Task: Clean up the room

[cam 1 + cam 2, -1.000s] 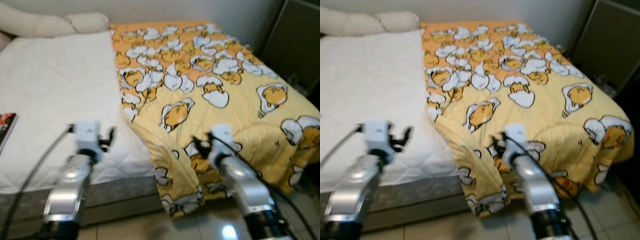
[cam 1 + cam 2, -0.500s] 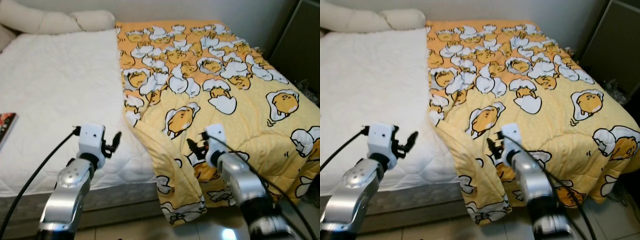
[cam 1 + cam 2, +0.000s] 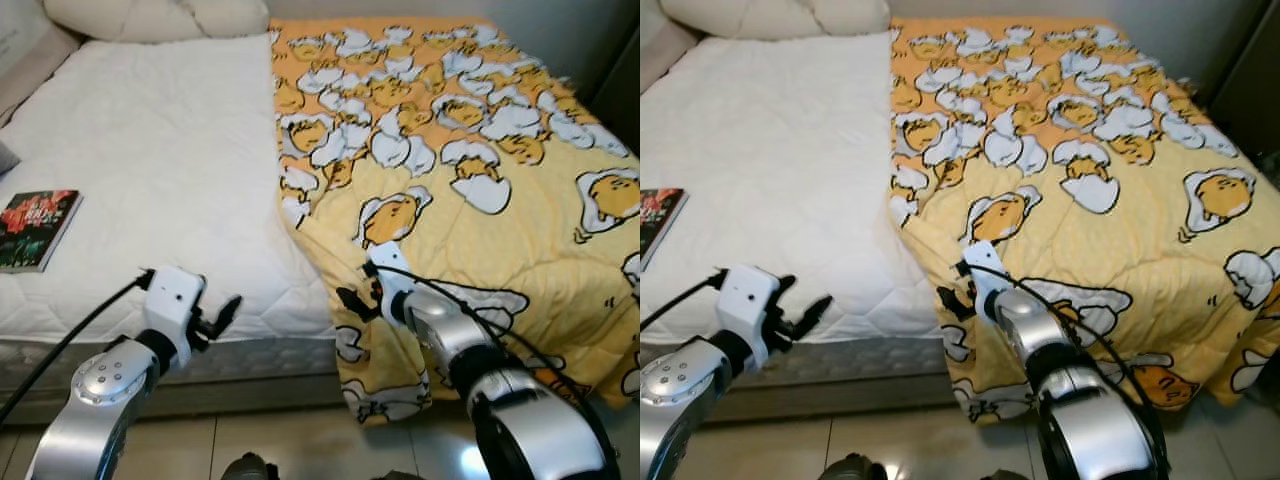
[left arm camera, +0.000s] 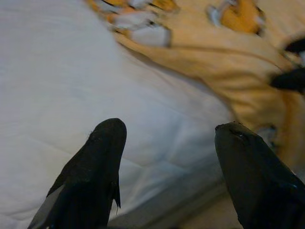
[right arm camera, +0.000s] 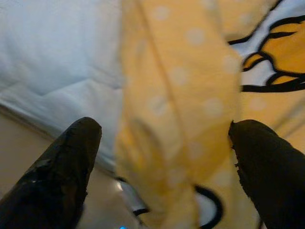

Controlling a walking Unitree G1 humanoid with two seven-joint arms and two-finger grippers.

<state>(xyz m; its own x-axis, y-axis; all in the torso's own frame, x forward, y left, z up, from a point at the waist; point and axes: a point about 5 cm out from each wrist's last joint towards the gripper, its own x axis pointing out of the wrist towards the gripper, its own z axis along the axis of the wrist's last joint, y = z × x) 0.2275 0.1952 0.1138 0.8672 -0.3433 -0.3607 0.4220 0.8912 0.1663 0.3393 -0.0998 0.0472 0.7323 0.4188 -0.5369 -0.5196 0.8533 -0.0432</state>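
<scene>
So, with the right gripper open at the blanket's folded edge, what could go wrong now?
1. The right gripper is open around the yellow blanket's folded edge; it may pinch only one layer, so the fold could slip out.
2. The blanket's corner hangs toward the floor and could drag.
3. The book lies on the mattress; spreading the blanket could cover it.

A wide bed (image 3: 150,340) fills most of the frame, its white quilted mattress cover (image 3: 150,180) bare on the left half. Pale tiled floor (image 3: 280,445) gleams along the bottom edge; a dark cabinet (image 3: 1262,90) stands upper right.
</scene>
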